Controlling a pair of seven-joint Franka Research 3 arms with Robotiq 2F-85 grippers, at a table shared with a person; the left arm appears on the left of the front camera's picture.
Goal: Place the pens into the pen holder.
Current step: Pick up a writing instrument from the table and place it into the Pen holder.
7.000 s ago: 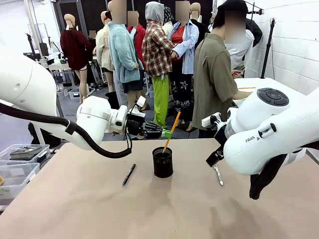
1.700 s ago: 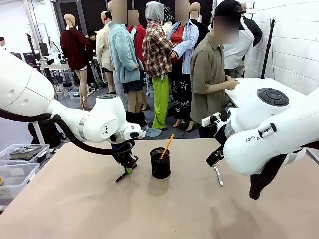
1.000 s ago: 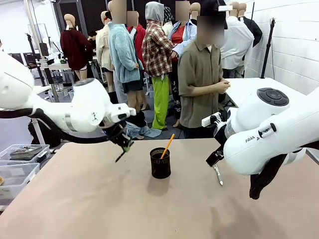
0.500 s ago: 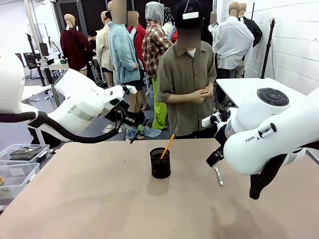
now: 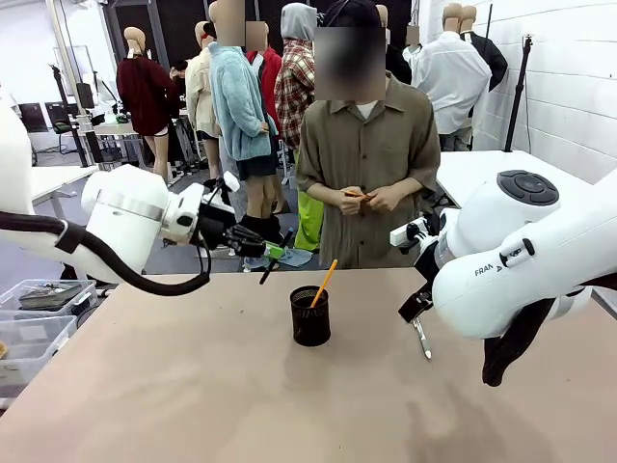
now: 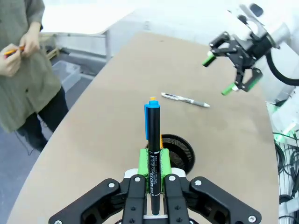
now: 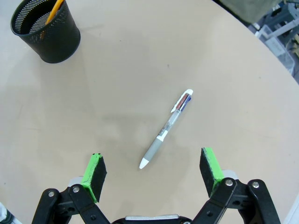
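My left gripper (image 5: 267, 254) is shut on the black pen (image 5: 269, 269), holding it in the air up and to the left of the pen holder (image 5: 310, 315). In the left wrist view the black pen (image 6: 152, 140) has a blue end and stands between my green pads (image 6: 143, 162), over the holder's rim (image 6: 183, 148). An orange-yellow pen (image 5: 324, 282) leans inside the mesh cup (image 7: 45, 30). The silver-grey pen (image 7: 167, 129) lies flat on the table under my open right gripper (image 7: 153, 167), to the right of the holder (image 5: 422, 340).
A person (image 5: 366, 145) stands at the far edge of the table, hands (image 5: 366, 200) together on a small orange thing. Clear plastic bins (image 5: 39, 309) sit off the table's left side. A white table (image 5: 482, 169) stands at the back right.
My left gripper has lifted the black pen off the table, swung it up and turned it toward the holder. The person has walked to the middle of the far edge. The right arm is still.
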